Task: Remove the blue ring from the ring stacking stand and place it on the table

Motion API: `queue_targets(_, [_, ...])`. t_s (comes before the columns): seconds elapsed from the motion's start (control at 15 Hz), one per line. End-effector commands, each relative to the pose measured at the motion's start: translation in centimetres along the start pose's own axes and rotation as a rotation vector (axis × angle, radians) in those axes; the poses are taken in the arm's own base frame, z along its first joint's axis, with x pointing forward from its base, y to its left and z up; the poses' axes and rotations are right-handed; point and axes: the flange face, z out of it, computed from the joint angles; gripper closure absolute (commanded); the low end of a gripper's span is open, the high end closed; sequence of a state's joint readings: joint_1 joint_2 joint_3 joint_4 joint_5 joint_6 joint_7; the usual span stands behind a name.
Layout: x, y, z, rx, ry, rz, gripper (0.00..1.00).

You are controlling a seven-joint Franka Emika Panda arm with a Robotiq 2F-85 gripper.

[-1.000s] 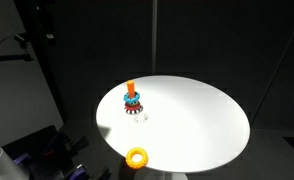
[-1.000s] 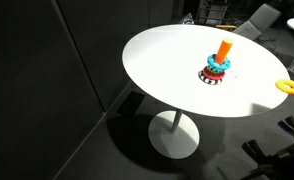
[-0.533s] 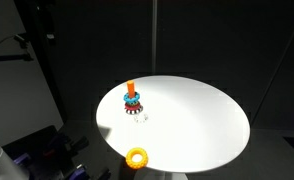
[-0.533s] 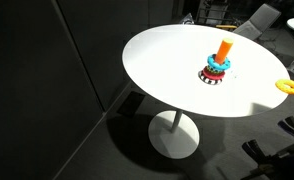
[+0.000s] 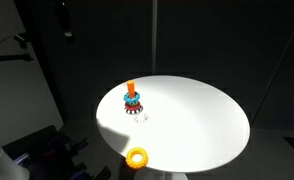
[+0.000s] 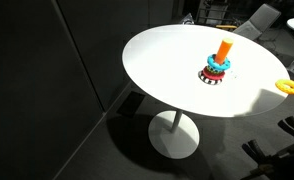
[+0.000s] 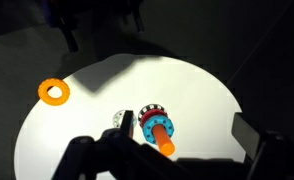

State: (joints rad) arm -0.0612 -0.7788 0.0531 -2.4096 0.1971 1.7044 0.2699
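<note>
Plastic blue ring (image 6: pixel 216 66) encircles the orange-posted stand (image 6: pixel 223 49) on round table (image 6: pixel 167 60)

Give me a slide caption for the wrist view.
Overhead look: blue ring sits on the ring stacking stand, a yellow ring lies apart on the white table.

Ring stacking stand (image 5: pixel 132 104) on table (image 5: pixel 192 115); loose ring (image 5: pixel 131 157) near edge, apart.

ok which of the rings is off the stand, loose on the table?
The yellow-orange ring, lying flat alone near the table edge. The blue ring and red ring both sit around the post of the stand.
</note>
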Motion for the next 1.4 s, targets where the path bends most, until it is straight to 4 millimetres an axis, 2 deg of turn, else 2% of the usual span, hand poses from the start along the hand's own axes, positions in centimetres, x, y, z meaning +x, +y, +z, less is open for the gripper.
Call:
queue_targets(0.0, [3.1, 1.7, 0.9, 0.001, 0.042, 0.028, 0.0])
queue_targets(0.47, [9.1, 4.3, 4.1, 0.029, 0.175, 0.083, 0.0])
queue_targets(0.73, [11.7, 5.4, 5.4, 0.031, 0.204, 0.124, 0.0])
queue_targets(0.8, [12.0, 5.5, 5.7, 0.025, 0.201, 0.134, 0.0])
queue_targets(0.87, [10.9, 5.0, 5.9, 0.041, 0.192, 0.126, 0.0])
queue_targets(1.33, [11.1, 5.1, 6.3, 0.039, 0.185, 0.127, 0.0])
